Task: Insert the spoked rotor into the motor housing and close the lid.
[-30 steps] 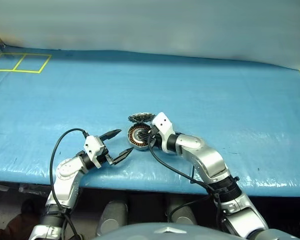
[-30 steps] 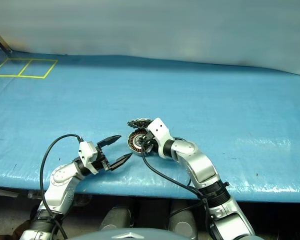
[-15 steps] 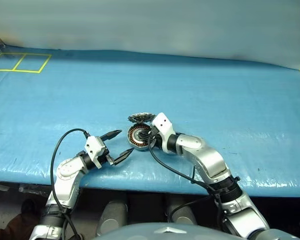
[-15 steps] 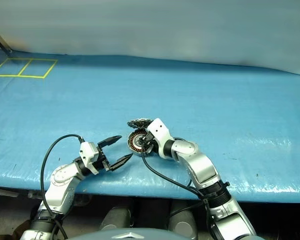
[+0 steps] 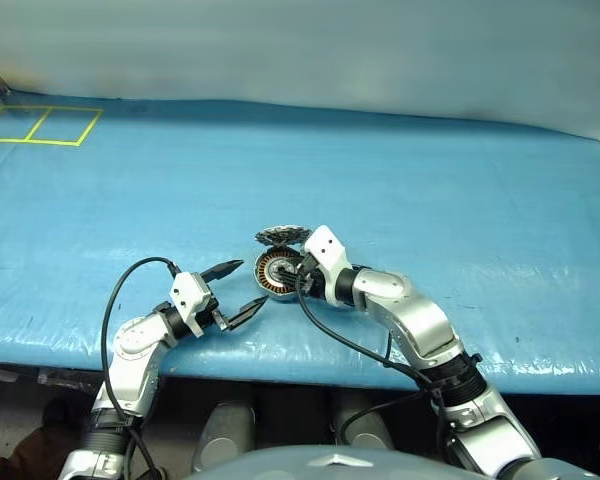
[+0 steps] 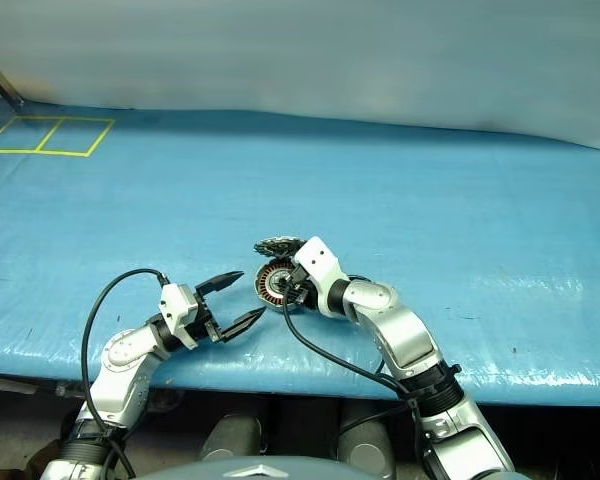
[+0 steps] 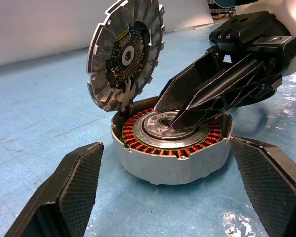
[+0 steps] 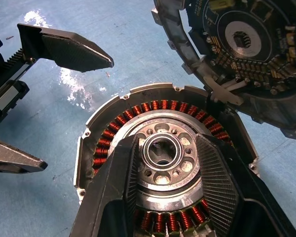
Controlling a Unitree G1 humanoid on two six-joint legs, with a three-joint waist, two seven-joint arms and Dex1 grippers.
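My right tool [image 8: 160, 163], fingers parted around the hub, stays still inside the motor housing [image 7: 172, 163]; the lid [image 7: 126, 54] stands open, and my left tool [image 5: 232, 291] waits beside, wide open and empty.

Even, cool overhead light on the blue tarp [image 5: 400, 190] (small glare patches), soft shadows, sharp wrist close-ups.

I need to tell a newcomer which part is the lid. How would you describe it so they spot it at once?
On the blue table cover, find the round grey motor housing between the two grippers. The lid is the disc standing up open from the housing's far rim; unlike the copper-wound cup, it has a notched, toothed edge.
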